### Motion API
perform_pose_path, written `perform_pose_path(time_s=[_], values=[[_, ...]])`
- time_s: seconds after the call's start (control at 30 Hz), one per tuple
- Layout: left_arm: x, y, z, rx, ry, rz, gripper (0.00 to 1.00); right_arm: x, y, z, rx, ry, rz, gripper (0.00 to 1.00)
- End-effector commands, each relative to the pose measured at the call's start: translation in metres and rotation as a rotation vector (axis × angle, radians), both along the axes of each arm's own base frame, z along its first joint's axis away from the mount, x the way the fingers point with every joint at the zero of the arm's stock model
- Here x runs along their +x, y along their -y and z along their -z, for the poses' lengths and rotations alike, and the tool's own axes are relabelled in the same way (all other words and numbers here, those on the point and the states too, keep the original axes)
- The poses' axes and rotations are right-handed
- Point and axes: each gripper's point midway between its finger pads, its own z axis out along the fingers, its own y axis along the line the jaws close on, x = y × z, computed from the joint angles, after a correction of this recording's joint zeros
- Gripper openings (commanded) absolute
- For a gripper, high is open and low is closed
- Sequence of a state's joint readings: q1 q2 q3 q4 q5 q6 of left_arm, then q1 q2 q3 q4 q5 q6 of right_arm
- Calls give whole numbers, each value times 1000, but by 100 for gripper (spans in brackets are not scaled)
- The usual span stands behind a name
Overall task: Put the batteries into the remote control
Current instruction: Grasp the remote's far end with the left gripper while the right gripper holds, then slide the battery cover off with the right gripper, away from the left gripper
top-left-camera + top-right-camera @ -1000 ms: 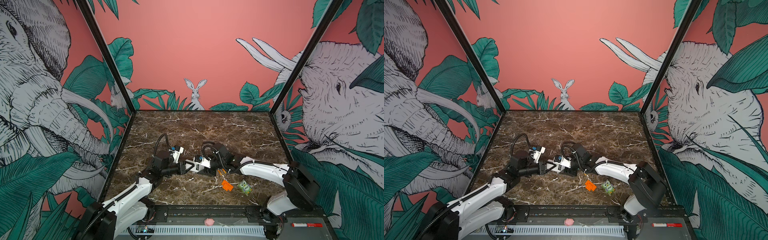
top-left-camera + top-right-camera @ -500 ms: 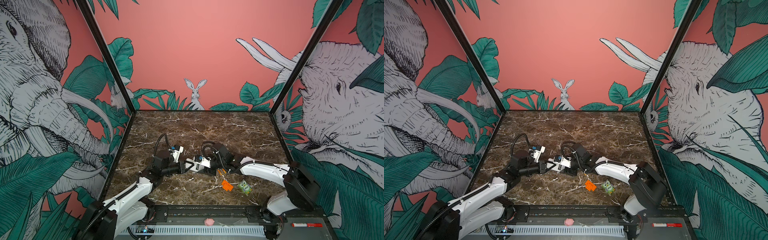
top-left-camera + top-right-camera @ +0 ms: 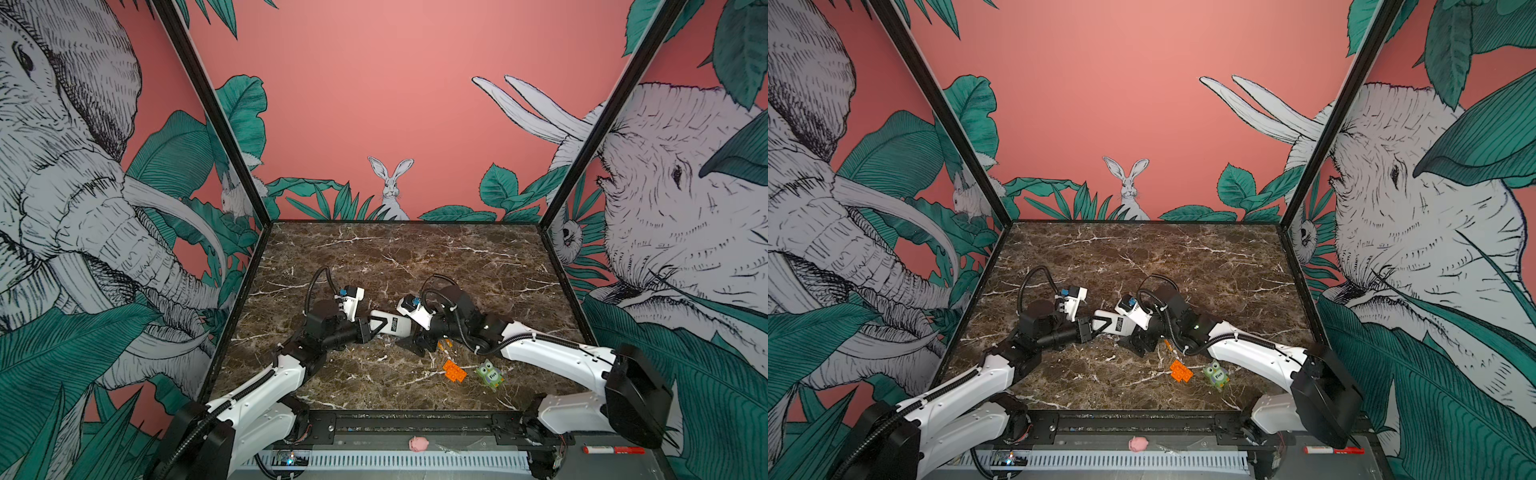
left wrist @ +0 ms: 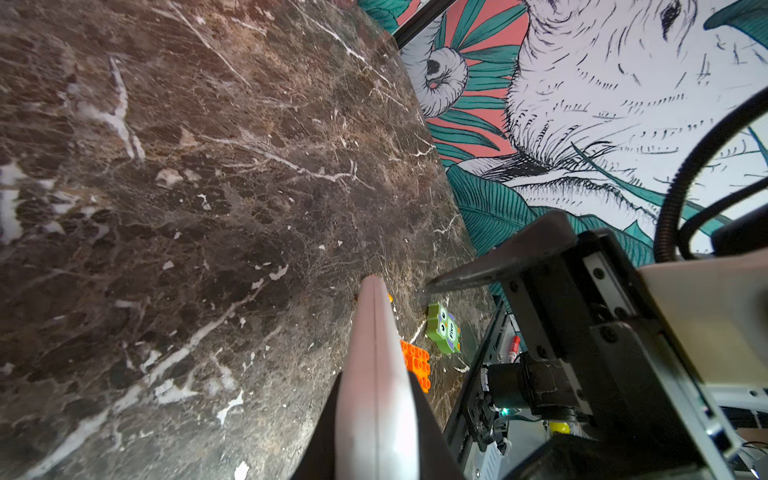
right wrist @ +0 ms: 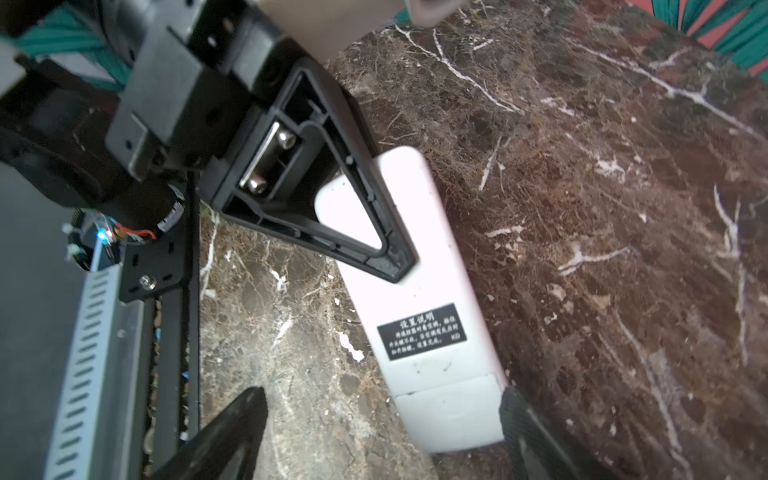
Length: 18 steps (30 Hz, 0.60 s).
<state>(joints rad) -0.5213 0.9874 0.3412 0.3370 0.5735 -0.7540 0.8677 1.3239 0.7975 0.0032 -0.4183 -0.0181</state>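
roughly at centre of the dark marble table (image 3: 395, 257), both arms meet. the remote control (image 3: 392, 324) runs left to right between them, plain white back and black label facing up, as the right wrist view shows (image 5: 415, 299). the left gripper (image 3: 380, 324) is pinched tight on the remote's left end, with one black finger (image 5: 376, 203) flat across the white back. from the left wrist the remote (image 4: 374, 395) juts out edge-on between the jaws. the right gripper (image 5: 380, 432) is spread wide, its fingers either side of the remote's right end, where a seamed cover panel sits. i cannot tell if it touches. the green owl toy (image 3: 489, 374) stands near right, with the orange brick (image 3: 454, 371) just left of it. the batteries (image 3: 446, 343) are thin orange bits on the table by the right arm, count unclear.
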Motion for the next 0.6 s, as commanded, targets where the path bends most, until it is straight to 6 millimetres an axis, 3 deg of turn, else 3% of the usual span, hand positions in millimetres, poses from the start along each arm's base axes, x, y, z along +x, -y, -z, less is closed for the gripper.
perform_pose_path(time_s=[0.0, 0.23, 0.4, 0.57], values=[[4, 1, -16, -50, 77, -15, 0, 13, 3, -16, 109, -136, 169, 86], [3, 3, -28, -85, 117, -1, 0, 29, 14, -31, 234, -234, 301, 85], [0, 3, -34, -101, 134, 5, 0, 43, 17, -17, 271, -298, 328, 83], [-3, 1, -40, -116, 149, 5, 0, 44, 8, -8, 286, -326, 299, 81]])
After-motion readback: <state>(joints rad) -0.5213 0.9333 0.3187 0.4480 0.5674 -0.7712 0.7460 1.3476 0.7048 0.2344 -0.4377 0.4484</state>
